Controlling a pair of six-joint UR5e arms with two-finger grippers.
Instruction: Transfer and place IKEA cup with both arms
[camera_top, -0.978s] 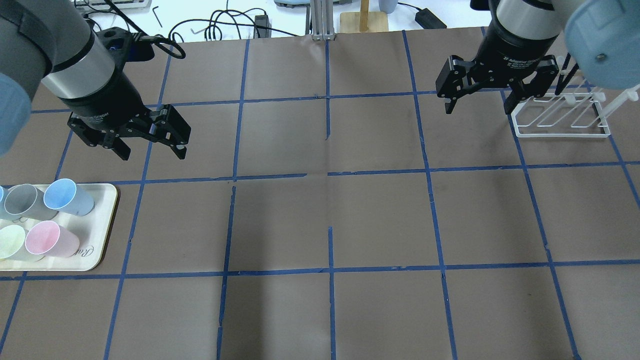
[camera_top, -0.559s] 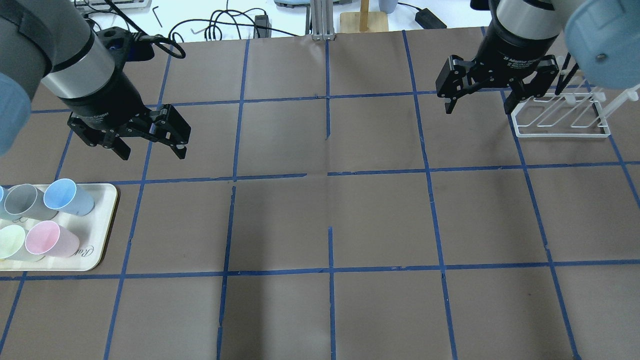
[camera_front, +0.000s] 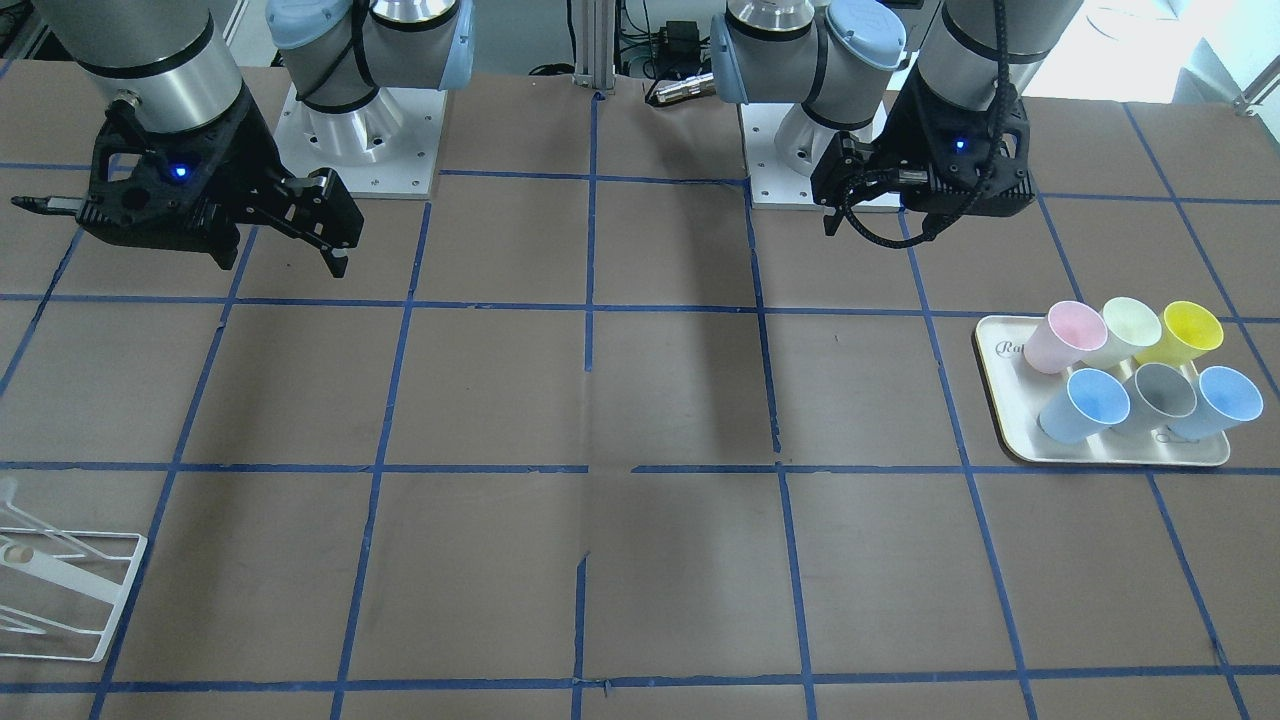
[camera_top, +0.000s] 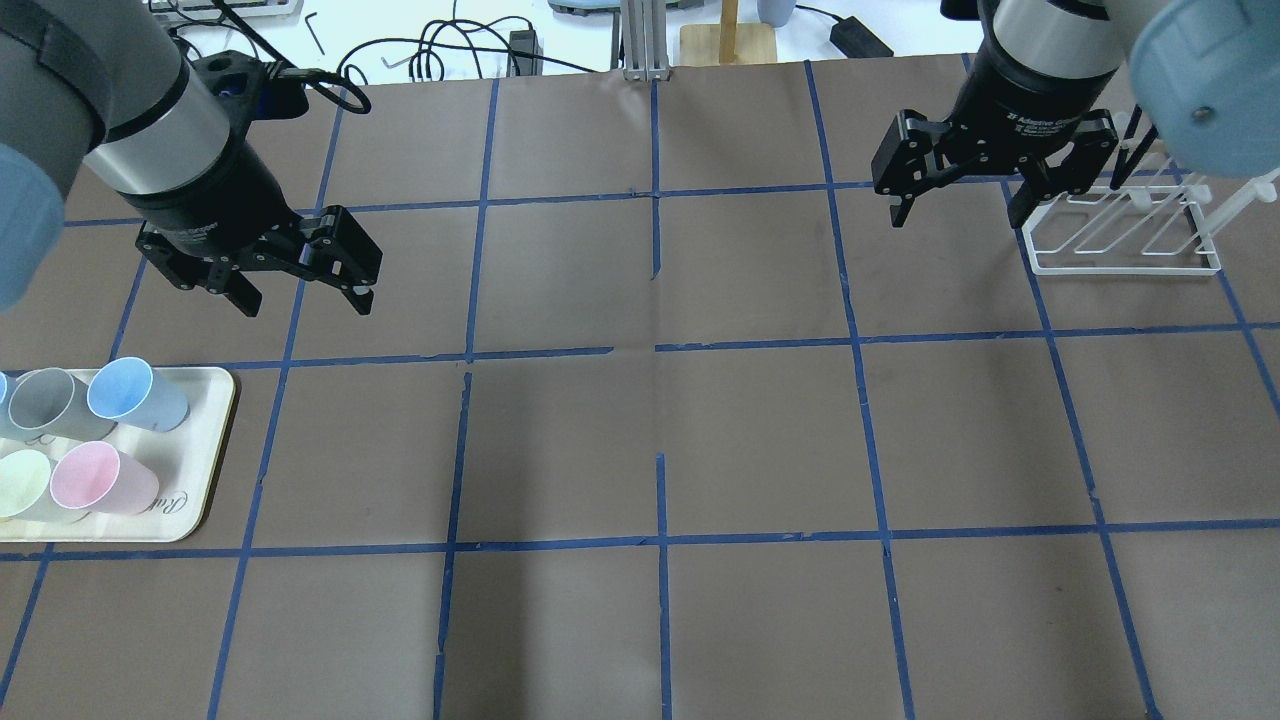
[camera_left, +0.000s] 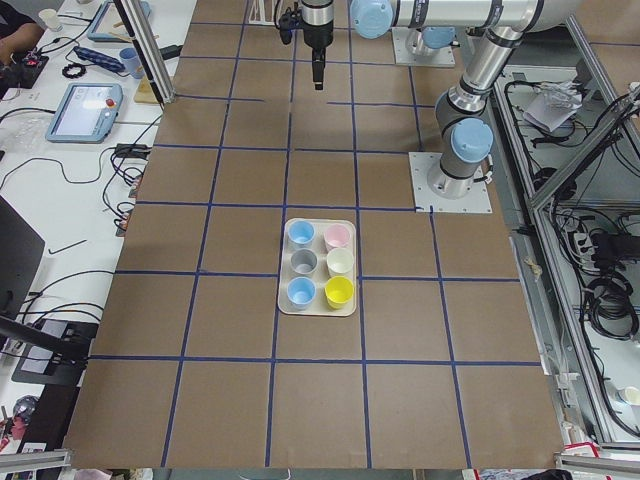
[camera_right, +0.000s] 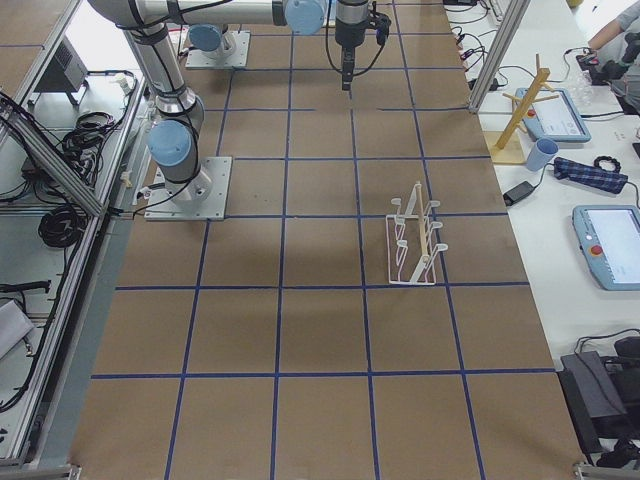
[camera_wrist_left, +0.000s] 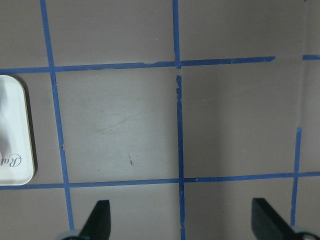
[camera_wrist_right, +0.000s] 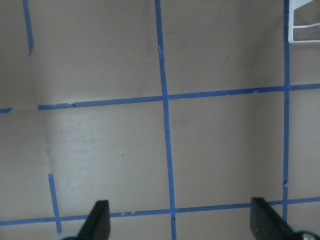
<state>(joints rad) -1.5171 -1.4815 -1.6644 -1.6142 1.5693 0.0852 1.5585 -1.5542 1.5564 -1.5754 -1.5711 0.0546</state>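
Note:
Two pale-blue cups stand upright on a cream tray (camera_top: 205, 500) at the table's left: one at the tray's far-middle corner (camera_top: 135, 393) (camera_front: 1085, 405) and one at the outer end (camera_front: 1225, 400). I cannot tell which is the task's cup. My left gripper (camera_top: 305, 300) is open and empty, up in the air beyond the tray; its wrist view shows open fingers (camera_wrist_left: 97, 222) over bare table and the tray's corner (camera_wrist_left: 12, 130). My right gripper (camera_top: 958, 218) is open and empty at the far right, its fingers (camera_wrist_right: 97, 222) over bare table.
The tray also holds a grey cup (camera_top: 55, 403), a pink cup (camera_top: 95, 478), a pale-green cup (camera_top: 22, 485) and a yellow cup (camera_front: 1190, 330). A white wire rack (camera_top: 1120, 235) stands at the far right by my right gripper. Blue tape lines grid the brown table.
My left gripper has not moved. The right gripper and the cups have not moved.

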